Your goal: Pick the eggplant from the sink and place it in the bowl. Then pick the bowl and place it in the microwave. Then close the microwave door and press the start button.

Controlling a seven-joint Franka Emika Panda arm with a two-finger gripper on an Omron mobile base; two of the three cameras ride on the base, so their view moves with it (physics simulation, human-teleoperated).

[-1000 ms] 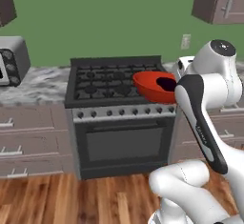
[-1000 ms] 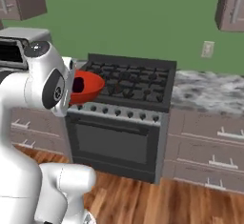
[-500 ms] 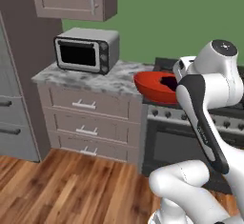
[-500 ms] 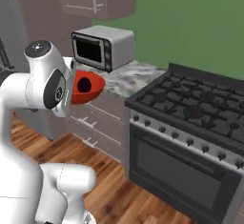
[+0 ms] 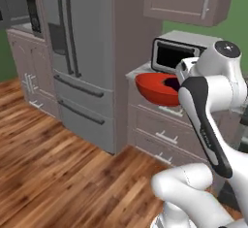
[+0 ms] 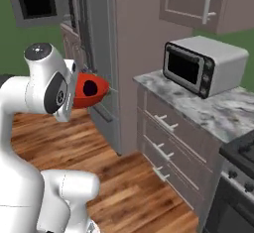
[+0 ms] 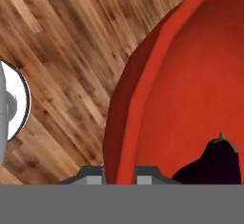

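Observation:
My gripper point(image 7: 119, 173) is shut on the rim of the red-orange bowl point(image 7: 143, 89), one fingertip on each side of the wall. The dark purple eggplant point(image 7: 214, 163) lies inside the bowl, near the held rim. From the base cameras the bowl point(image 5: 154, 90) point(image 6: 94, 90) hangs in the air at chest height in front of my arm, with the eggplant point(image 5: 172, 82) point(image 6: 90, 88) dark inside it. The black built-in microwave point(image 5: 19, 6) point(image 6: 39, 6) sits high at the far left, beyond the fridge; its door looks swung open. The sink is out of view.
A tall grey fridge point(image 5: 82, 52) stands straight ahead. A small silver countertop oven point(image 5: 177, 55) point(image 6: 206, 63) rests on the marble counter point(image 6: 213, 110) above taupe drawers point(image 6: 163, 128). A stove corner point(image 6: 240, 150) lies at the right. Wooden floor point(image 5: 58, 169) is open to the left.
The whole picture has swung left as the base turned, from the stove past the counter to the fridge and microwave. The bowl with the eggplant stays in my gripper, unchanged.

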